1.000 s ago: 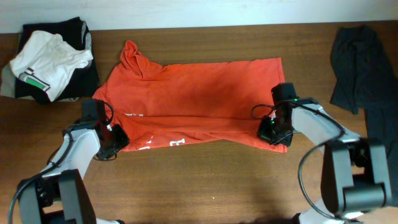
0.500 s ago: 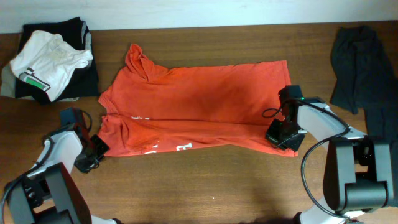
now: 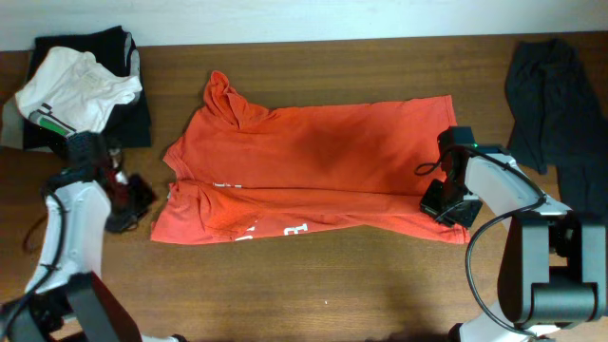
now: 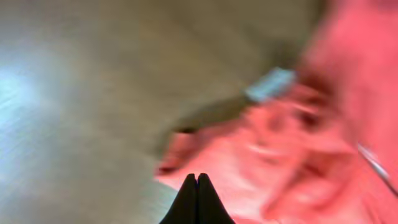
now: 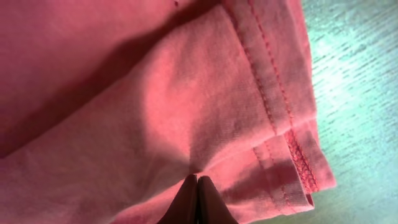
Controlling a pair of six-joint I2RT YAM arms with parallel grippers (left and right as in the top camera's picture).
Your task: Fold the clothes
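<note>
Right gripper [image 5: 197, 182] pinched tight on the shirt [image 3: 313, 161] hem; left gripper [image 4: 197, 182] closed, empty (view blurred), shirt just beyond its tips.

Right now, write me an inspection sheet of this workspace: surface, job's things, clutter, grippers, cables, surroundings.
Surface: brown wooden table, bare along the front.
Job's things: red shirt lies spread out, near edge folded over lengthwise, white lettering partly showing.
Clutter: white shirt on a dark pile, far left; dark garment, far right.
Grippers: left gripper shut, nothing between the fingers, just off the red shirt's left edge; right gripper shut on the red shirt near its hem corner.
Cables: black cable loops off the right arm.
Surroundings: pale wall behind the table.
</note>
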